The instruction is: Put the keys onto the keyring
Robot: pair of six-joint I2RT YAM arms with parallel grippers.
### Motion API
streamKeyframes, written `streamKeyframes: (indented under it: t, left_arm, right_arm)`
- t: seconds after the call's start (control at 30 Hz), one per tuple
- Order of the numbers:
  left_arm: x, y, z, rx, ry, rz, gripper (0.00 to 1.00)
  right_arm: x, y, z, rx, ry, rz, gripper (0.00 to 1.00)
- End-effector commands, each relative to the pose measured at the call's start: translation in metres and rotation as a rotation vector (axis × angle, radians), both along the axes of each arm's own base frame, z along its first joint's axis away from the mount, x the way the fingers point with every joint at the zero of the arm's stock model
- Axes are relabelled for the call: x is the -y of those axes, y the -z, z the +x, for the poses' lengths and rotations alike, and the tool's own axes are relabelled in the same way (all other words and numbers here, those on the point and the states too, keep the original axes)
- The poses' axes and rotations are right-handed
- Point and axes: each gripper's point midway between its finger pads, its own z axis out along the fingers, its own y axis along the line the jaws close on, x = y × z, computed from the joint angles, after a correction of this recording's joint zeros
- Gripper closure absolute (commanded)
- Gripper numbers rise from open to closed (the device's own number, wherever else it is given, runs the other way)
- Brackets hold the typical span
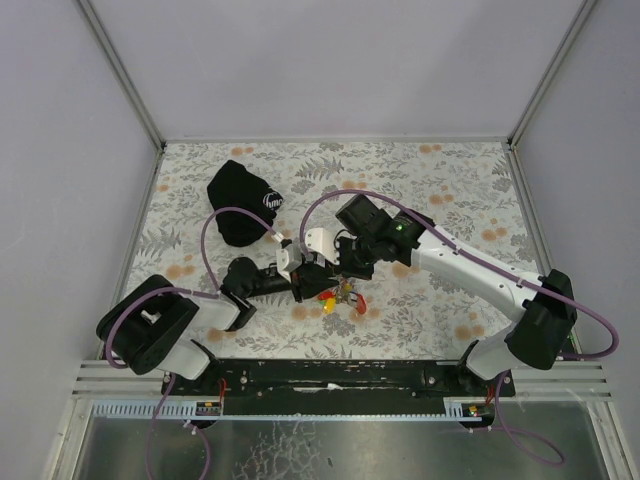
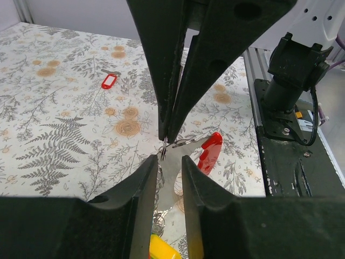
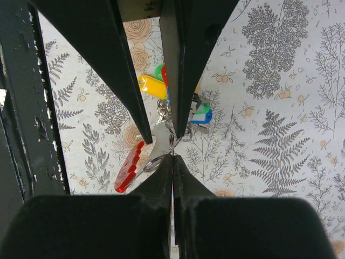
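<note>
We find one marking only: a white logo (image 1: 272,201) on the black cloth pouch (image 1: 235,215), upper left of the top view. Its letters are too small to read.

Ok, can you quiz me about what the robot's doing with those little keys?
1. What is the right gripper shut on? A. the keyring B. a spoon C. a pencil
2. True or false: the black pouch lies well apart from the bunch of keys.
3. Fill in: the key lying alone has a ____ tag.
Key: 1 A; 2 true; 3 red.
</note>
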Motion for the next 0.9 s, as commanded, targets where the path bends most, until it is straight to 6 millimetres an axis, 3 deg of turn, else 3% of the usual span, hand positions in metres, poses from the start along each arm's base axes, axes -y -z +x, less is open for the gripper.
streamKeyframes:
  t: [0.0,0.13,0.33,0.43,0.53,0.63,0.87]
  left_arm:
    - [0.008,-0.019,0.0,0.065,0.024,-0.049,0.77]
    - [0.01,-0.02,0.0,0.061,0.026,-0.053,0.8]
    - [0.01,-0.017,0.002,0.053,0.014,-0.042,1.0]
    - [0.006,-0.018,0.005,0.053,-0.02,-0.052,1.0]
    - [0.001,-0.018,0.006,0.045,-0.061,-0.075,1.0]
    - [-0.004,-0.02,0.007,0.037,-0.09,-0.115,1.0]
    - [-0.005,-0.024,0.01,0.032,-0.114,-0.137,1.0]
  right_arm:
    - [-0.009,-0.01,0.0,0.016,-0.028,0.024,1.0]
    - [-0.011,-0.009,-0.001,0.014,-0.032,0.026,1.0]
    - [-0.01,-0.008,-0.001,0.018,-0.03,0.024,0.99]
    - [-0.011,-0.012,-0.001,0.03,-0.02,0.048,0.92]
    - [-0.011,-0.022,0.001,0.077,0.001,0.102,0.76]
    - [-0.007,-0.022,0.001,0.122,0.026,0.168,0.66]
    - [0.001,-0.04,0.013,0.205,0.15,0.44,0.62]
